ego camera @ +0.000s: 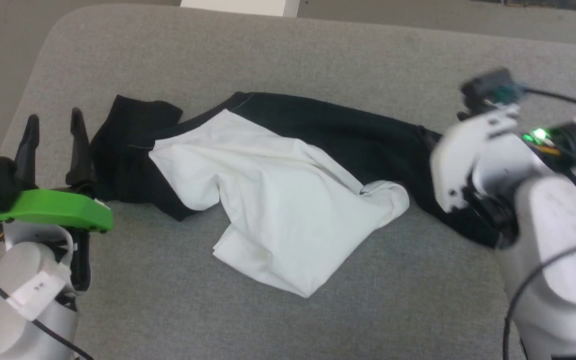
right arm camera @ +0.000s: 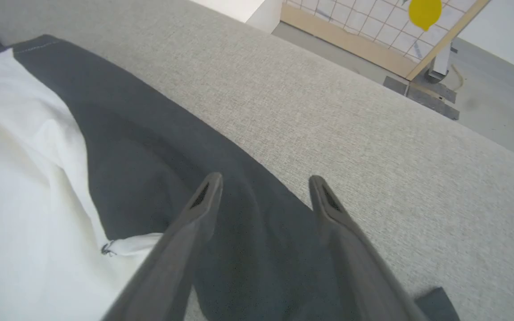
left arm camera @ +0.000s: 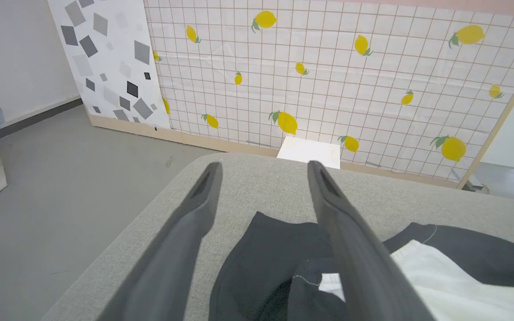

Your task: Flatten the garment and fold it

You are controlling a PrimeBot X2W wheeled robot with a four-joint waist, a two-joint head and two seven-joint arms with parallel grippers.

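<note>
Garment [ego camera: 278, 200] end behind right arm [ego camera: 553, 225]

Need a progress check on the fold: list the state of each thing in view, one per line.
garment: crumpled, neither flattened nor folded; white body bunched in the middle, black sleeves trailing to either side.
left gripper: open, fingers empty, at the end of one black sleeve.
right gripper: open, fingers empty, over the other black sleeve.
grey cushion: bears the garment.
</note>
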